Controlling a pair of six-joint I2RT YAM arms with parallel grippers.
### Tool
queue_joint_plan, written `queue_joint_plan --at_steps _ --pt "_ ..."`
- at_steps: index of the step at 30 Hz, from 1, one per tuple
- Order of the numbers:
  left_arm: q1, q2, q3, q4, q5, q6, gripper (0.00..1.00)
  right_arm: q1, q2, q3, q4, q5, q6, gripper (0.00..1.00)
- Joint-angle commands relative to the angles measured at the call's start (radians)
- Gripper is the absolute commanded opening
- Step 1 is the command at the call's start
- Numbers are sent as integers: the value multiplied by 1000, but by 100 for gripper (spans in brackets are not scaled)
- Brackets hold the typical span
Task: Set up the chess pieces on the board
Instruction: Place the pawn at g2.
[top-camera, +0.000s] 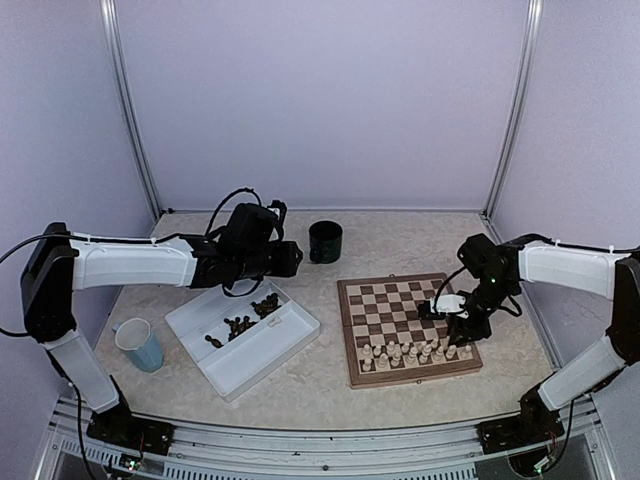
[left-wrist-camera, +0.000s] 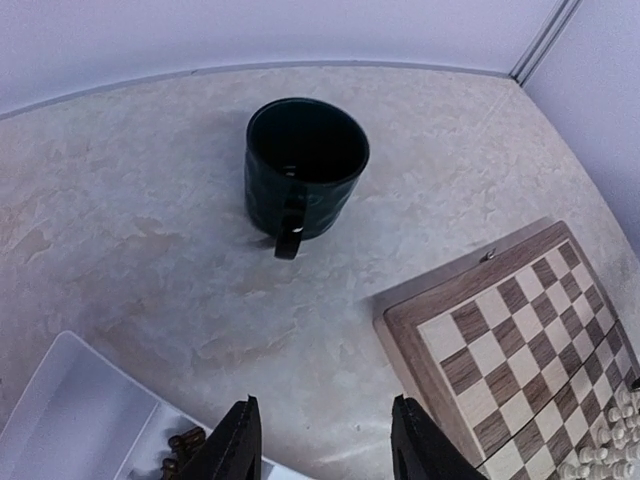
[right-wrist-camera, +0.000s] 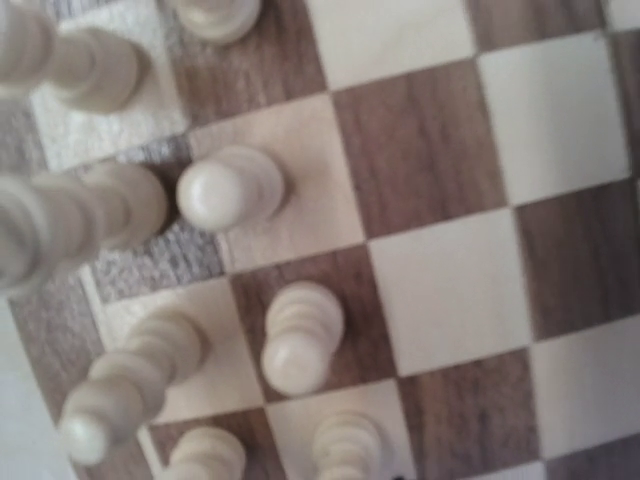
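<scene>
With the right pincer (top-camera: 458, 322) low over the cream pieces (top-camera: 410, 352) ranked along the lower edge of the board (top-camera: 344, 325), its grip impossible to tell, a cream placement seems in hand; next, the spread, empty left pincer (left-wrist-camera: 325, 405) must descend to the dark pieces (top-camera: 243, 322) in the white tray (top-camera: 265, 352), centre-left.

white arm shells (top-camera: 130, 262), black joints (top-camera: 250, 245), cables (top-camera: 221, 206)

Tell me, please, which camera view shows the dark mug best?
The left wrist view: the dark mug sits mid-frame, upright, its open mouth and handle clear. The top external view shows it small, at the table's far side. The right wrist view misses it, showing only cream pieces on the board.
</scene>
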Motion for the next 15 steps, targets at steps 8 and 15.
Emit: queue_joint_plan --at_steps 8,15 --pt "4 -63 -138 -264 63 -6 30 -11 -9 124 -51 1 -33 37" --pt "-9 34 -68 -333 177 104 37 -13 22 195 -26 -18 -12 38"
